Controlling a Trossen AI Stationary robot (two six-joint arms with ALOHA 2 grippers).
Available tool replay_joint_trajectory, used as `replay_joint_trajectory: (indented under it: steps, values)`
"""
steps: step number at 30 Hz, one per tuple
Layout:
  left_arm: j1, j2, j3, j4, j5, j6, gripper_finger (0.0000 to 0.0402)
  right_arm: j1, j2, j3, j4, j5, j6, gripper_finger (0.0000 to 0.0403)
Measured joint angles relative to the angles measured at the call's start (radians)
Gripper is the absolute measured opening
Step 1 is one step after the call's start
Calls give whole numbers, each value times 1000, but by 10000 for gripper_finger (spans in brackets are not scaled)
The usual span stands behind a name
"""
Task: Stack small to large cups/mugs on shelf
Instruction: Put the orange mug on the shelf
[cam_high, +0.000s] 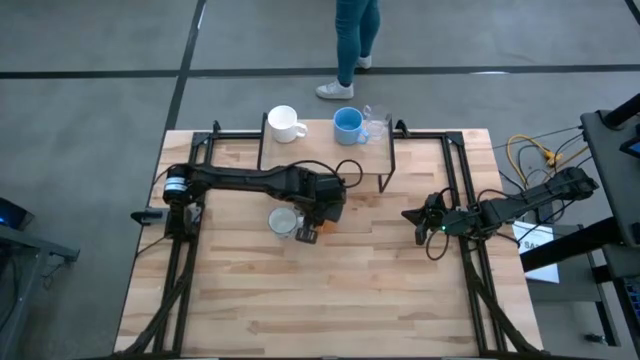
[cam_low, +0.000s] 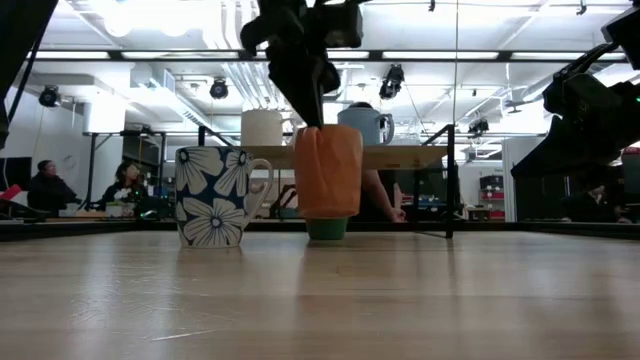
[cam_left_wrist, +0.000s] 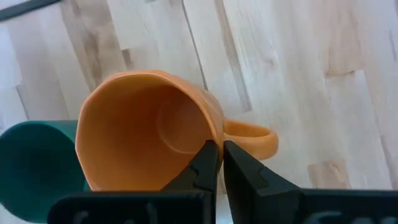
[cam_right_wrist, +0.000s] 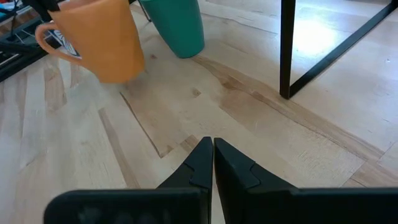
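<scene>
here, left tool pinching orange mug rim, lifted beside green cup, right tool closed empty, bare tabletop around

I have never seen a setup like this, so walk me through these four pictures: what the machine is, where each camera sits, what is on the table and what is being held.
Two dark robot arms work at a wooden table. One camera looks straight down, one sits at table height, and one rides on each wrist. The left gripper is shut on the rim of the orange mug, lifted clear of the table beside a dark green cup. The right gripper is shut and empty, waiting at the table's right side. A flower-patterned mug stands on the table. On the small shelf stand a white mug, a light blue mug and a clear glass.
</scene>
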Motion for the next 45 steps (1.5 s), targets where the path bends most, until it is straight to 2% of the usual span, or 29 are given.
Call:
replay_joint_trajectory:
  steps: [8,19,28,38,45]
  values:
    - [-1,0,66,-82,-19,6,0,0,0,0,0,0,0,9]
    - [-1,-3,219,-209,-61,29,0,0,0,0,0,6,0,9]
    - [0,-3,283,-319,-137,33,0,0,7,0,0,7,3,9]
    - [24,-29,295,-329,-210,24,0,0,13,0,1,0,4,9]
    - [48,-34,354,-344,-236,25,0,0,13,0,1,0,4,9]
